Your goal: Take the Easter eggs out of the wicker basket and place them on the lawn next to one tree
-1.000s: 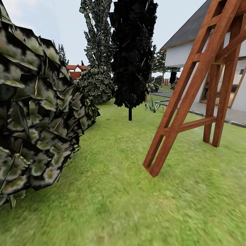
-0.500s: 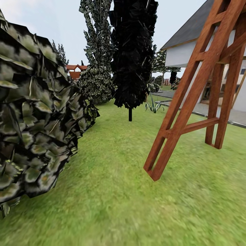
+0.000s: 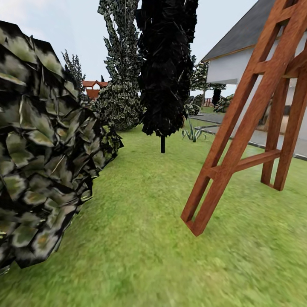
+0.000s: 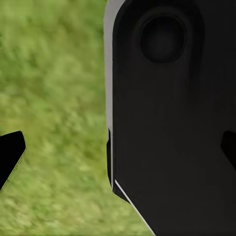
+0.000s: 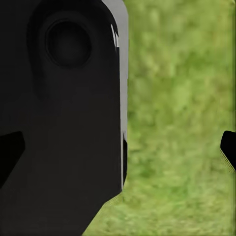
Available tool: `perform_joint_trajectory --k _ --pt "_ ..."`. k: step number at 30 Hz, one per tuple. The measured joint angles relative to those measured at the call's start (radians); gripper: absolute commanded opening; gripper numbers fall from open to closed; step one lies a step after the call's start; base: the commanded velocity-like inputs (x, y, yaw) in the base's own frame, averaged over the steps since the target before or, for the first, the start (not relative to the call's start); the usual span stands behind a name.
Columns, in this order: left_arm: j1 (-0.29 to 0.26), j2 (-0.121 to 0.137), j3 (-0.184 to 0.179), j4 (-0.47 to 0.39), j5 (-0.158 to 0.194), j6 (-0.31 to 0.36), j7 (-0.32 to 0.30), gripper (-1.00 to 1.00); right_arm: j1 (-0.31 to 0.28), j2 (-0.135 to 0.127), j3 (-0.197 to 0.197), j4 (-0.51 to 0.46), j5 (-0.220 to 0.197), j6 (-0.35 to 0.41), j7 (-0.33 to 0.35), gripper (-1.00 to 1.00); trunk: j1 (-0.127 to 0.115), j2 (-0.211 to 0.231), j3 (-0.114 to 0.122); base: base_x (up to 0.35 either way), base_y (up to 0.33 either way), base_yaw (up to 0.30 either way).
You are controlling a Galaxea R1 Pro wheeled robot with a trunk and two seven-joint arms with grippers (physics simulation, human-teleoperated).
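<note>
Left gripper (image 4: 118, 152) fingertips sit at opposite frame edges over the lawn (image 4: 54, 98), so spread wide, nothing between; right gripper (image 5: 118, 147) likewise apart over grass. Dark robot body (image 4: 172, 113) blocks much of both wrist views. No readable text anywhere. Landmark: wooden A-frame (image 3: 238, 140), top and right side cut off. Left of it, open grass; further left a big leafy bush (image 3: 42, 149), partly cropped. Behind it, dark cypress (image 3: 164, 68) and white house (image 3: 238, 64).
</note>
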Motion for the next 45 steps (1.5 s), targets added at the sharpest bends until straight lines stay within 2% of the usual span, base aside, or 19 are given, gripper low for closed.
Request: perform_joint_trajectory --k 9,38,45 --pt "0.0 0.0 0.0 0.0 0.0 0.0 0.001 1.0 0.0 -0.001 -0.001 0.0 0.0 0.0 0.0 1.0 0.0 0.0 0.0 0.344 0.0 0.156" --pt "0.0 0.0 0.0 0.0 0.0 0.0 0.001 1.0 0.0 -0.001 0.0 0.002 0.0 0.0 0.003 1.0 0.0 0.0 0.0 0.344 0.0 0.003" --pt "0.0 0.0 0.0 0.0 0.0 0.0 0.001 1.0 0.0 0.0 -0.001 0.001 0.0 -0.001 -0.002 1.0 0.0 0.0 0.0 0.344 0.0 0.14"
